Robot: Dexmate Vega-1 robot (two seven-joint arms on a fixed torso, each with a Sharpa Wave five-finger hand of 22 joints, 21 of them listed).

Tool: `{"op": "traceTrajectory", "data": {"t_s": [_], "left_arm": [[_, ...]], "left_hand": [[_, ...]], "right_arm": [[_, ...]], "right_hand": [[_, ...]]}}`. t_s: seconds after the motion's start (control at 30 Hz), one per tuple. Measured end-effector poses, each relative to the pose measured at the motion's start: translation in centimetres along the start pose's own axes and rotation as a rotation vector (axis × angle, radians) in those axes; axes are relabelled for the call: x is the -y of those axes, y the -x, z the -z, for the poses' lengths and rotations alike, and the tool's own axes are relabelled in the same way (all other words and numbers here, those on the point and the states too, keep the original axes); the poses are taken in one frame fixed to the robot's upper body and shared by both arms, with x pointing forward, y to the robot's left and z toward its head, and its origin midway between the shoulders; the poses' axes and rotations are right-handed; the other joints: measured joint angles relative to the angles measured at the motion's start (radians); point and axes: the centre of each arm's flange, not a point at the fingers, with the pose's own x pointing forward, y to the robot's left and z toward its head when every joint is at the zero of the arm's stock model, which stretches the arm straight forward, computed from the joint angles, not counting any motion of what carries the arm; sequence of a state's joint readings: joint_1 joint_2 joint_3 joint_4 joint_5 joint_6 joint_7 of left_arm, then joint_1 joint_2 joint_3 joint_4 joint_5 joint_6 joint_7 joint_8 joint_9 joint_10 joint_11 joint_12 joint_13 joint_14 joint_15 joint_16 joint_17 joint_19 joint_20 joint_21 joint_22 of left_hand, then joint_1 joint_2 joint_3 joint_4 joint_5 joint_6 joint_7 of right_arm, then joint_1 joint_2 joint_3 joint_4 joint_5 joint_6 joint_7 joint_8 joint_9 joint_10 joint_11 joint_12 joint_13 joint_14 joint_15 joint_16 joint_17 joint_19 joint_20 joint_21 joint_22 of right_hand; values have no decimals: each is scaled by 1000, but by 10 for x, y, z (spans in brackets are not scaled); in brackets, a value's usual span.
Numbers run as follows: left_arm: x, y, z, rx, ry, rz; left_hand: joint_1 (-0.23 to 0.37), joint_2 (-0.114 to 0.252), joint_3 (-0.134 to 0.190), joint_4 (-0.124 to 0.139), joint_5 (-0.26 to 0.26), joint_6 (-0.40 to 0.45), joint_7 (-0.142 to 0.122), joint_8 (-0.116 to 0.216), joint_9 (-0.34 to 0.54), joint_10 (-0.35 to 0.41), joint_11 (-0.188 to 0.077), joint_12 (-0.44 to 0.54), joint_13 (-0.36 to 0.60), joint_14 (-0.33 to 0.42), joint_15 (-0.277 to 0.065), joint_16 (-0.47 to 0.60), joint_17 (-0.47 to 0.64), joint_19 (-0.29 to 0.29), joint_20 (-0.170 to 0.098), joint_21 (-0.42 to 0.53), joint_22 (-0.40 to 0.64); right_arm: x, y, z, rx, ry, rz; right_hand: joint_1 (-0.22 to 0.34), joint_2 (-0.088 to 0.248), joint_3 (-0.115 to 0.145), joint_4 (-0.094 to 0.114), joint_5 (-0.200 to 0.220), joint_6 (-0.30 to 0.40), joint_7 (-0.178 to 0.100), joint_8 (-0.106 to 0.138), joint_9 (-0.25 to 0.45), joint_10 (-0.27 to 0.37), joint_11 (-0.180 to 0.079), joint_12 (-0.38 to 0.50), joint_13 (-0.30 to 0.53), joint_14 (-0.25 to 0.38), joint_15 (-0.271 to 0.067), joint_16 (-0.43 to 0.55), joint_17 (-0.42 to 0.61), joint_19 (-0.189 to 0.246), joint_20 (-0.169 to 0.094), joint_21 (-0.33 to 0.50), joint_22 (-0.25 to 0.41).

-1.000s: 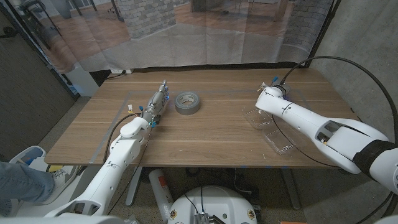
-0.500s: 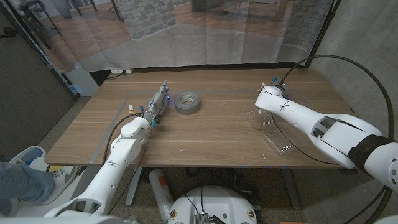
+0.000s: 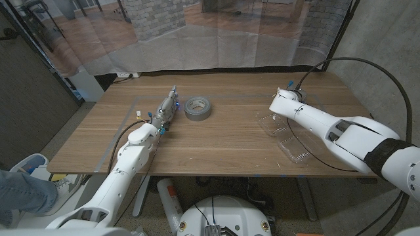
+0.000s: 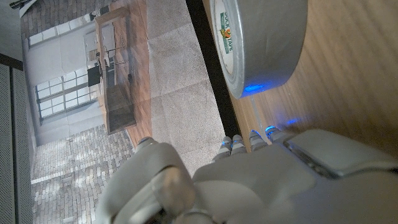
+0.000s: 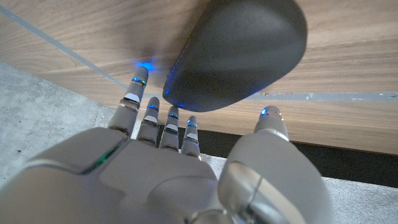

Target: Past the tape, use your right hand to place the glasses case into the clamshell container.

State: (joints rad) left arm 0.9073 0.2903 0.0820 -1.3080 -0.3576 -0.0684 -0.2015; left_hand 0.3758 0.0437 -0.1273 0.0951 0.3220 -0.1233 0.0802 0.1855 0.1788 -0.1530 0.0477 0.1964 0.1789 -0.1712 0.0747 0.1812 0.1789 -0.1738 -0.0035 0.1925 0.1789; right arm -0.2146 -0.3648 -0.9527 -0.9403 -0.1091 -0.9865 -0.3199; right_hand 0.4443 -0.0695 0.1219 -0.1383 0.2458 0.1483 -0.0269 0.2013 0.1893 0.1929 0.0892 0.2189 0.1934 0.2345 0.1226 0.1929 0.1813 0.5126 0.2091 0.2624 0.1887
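Even, soft daylight over the table (image 3: pixel 216 141), faint shadows; wrist views blur up close, blue fingertip glow

Wooden desk (image 3: pixel 223 141); backdrop printed with a room scene behind; brick pillar (image 3: pixel 151 16) printed on it; grey wall (image 3: pixel 384 36) right; dark panel (image 3: pixel 26 98) left.

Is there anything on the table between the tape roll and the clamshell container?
No. In the head view, only bare wood lies between the tape roll and the clamshell container.
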Motion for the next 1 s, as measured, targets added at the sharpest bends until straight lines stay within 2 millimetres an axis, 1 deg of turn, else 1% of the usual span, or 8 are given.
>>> {"op": "traceTrajectory", "data": {"t_s": [0.17,0.2,0.3,0.33,0.4,0.6,0.87,1.0], "left_arm": [[0,-1,1,-3,0,-1],[0,-1,1,-3,0,-1],[0,-1,1,-4,1,-1],[0,-1,1,-4,1,-1],[0,-1,2,-6,2,-1],[0,-2,4,-11,5,-3],[0,-2,5,-13,9,-4],[0,-3,7,-16,10,-5]], "left_hand": [[0,0,0,0,0,0,0,0,4,0,0,0,0,0,0,0,0,0,0,0,0],[0,0,0,0,0,0,0,0,5,0,0,0,0,0,0,0,0,0,0,0,0],[0,0,0,0,0,0,0,0,5,0,0,0,0,0,0,0,0,0,0,0,0],[0,0,0,0,0,0,0,0,5,0,0,0,0,0,0,0,0,0,0,0,0],[0,0,0,0,-4,0,0,0,5,-3,-3,0,0,0,0,0,0,4,4,0,0],[0,0,0,0,-4,0,0,0,5,-3,-3,0,0,0,0,0,0,4,4,0,0],[0,0,0,0,-4,0,0,0,5,-3,-3,0,0,0,0,0,0,1,6,4,0],[0,0,-3,3,-4,6,-6,0,5,-3,-3,0,0,0,0,0,0,-2,9,4,0]], "right_arm": [[0,-2,1,-9,9,0],[-1,-2,0,-6,10,-9],[-1,-3,-1,-5,13,-12],[-1,-4,-1,-7,16,-13],[-1,-4,-2,-5,18,-17],[-2,-6,-5,-2,32,-30],[-2,-8,-9,2,43,-44],[-2,-8,-11,5,44,-54]], "right_hand": [[25,8,4,-4,-5,0,0,0,4,0,0,0,0,12,-12,0,2,70,-2,17,-1],[34,16,7,-7,-7,0,0,0,4,0,0,0,0,16,-16,0,2,86,-4,20,-1],[64,30,20,-13,-13,0,0,0,4,0,0,0,0,25,-25,0,3,138,-38,32,-6],[72,35,24,-12,-15,0,0,0,4,0,0,0,0,27,-27,0,3,146,-43,36,-6],[99,52,39,-18,-18,0,0,0,4,0,0,0,0,29,-29,0,3,154,-51,38,-6],[213,104,96,-37,-24,0,0,0,4,0,0,0,-3,39,-39,0,3,155,-52,46,-1],[321,128,144,-50,-19,0,0,0,4,-4,-4,0,-3,39,-39,0,3,147,-59,53,5],[386,135,170,-53,-12,0,0,0,4,2,-9,0,-3,52,-52,0,2,144,-63,59,5]]}}
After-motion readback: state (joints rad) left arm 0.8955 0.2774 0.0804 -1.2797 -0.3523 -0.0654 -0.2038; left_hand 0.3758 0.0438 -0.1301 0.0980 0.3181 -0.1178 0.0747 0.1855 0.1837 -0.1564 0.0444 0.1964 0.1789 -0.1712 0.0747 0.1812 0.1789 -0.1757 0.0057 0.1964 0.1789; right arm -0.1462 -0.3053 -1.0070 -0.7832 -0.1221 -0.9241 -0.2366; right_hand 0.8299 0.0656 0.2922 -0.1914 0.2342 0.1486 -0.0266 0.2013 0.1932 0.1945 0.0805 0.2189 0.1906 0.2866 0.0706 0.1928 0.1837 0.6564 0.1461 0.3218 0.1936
